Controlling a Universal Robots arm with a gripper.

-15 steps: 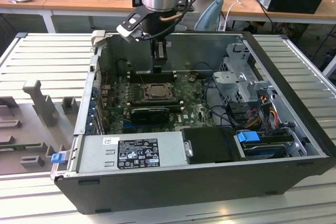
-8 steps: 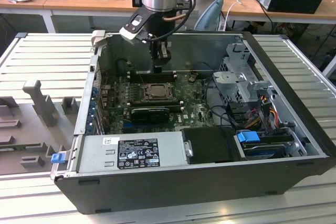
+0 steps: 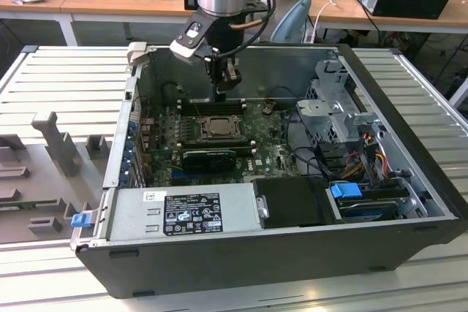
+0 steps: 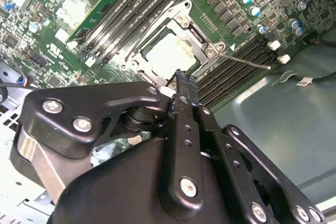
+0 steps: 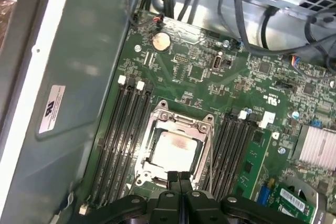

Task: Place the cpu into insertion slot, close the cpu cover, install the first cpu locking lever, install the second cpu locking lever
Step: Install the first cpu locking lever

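We judge the lever step to be in hand. The cpu sits in the insertion slot, and the cpu cover looks to be down around it. The tool, tips pressed together and empty, hangs just over the cover's edge. The second wrist view adds a thin locking lever standing free. Catching it calls for exact tip placement.

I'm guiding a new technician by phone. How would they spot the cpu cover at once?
Look into the open computer case at the green motherboard. Near its middle, between two banks of long black memory slots, lies the cpu cover. It alone is a square grey metal frame, its window showing the pale cpu.
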